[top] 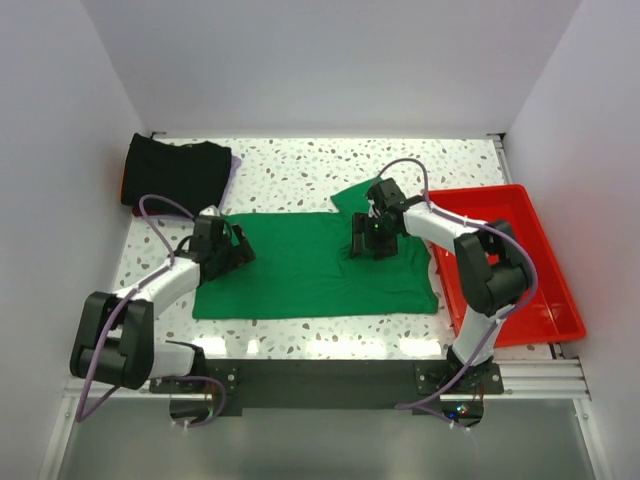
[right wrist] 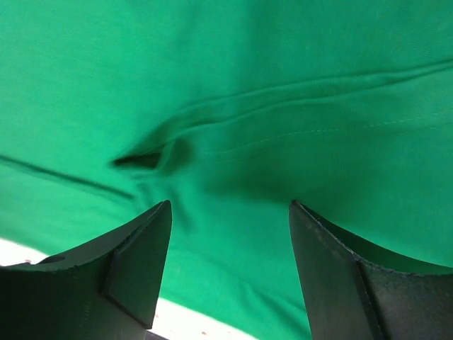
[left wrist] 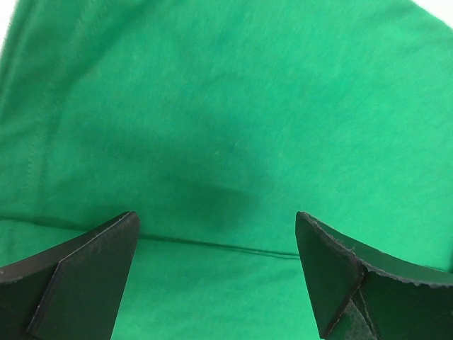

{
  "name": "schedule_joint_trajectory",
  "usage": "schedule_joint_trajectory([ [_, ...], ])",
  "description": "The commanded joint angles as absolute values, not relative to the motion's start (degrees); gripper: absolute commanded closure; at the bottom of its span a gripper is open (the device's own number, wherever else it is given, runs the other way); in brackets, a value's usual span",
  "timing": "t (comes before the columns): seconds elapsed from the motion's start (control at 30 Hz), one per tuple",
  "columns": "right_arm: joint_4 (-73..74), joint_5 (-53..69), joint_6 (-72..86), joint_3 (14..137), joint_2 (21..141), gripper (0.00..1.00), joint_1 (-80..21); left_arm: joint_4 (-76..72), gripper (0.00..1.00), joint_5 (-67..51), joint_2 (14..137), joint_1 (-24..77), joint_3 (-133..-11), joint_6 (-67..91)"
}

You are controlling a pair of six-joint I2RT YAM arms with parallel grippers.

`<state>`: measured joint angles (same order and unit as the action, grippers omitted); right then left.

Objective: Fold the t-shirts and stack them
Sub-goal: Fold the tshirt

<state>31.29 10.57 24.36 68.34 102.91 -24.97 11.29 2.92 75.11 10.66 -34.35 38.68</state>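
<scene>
A bright green t-shirt (top: 310,265) lies spread on the speckled table, one sleeve sticking out at the far right. My left gripper (top: 238,250) is open over the shirt's left edge; the left wrist view shows green cloth (left wrist: 226,106) with a fold line between the fingers (left wrist: 92,276). My right gripper (top: 368,240) is open low over the shirt's upper right part; the right wrist view shows wrinkled green cloth (right wrist: 233,127) between its fingers (right wrist: 333,276), with nothing held. A folded black t-shirt (top: 177,172) sits at the far left corner, with red and purple edges beneath it.
A red plastic tray (top: 540,290) stands at the right edge of the table, beside the right arm. White walls enclose the table on three sides. A dark rail runs along the near edge by the arm bases.
</scene>
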Motion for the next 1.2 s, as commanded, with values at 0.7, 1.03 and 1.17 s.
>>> schedule_joint_trajectory([
  [0.7, 34.1, 12.1, 27.9, 50.1, 97.7, 0.30, -30.7, 27.4, 0.03, 8.6, 64.0, 12.5, -23.2, 49.0],
  [1.03, 39.4, 10.5, 28.7, 55.0, 96.9, 0.30, -33.1, 30.6, 0.02, 10.4, 62.9, 14.8, -29.1, 49.6],
  [1.17, 44.9, 7.7, 27.6, 62.9, 95.4, 0.29, -33.0, 32.7, 0.00, 14.4, 64.2, 14.8, -37.9, 47.7],
])
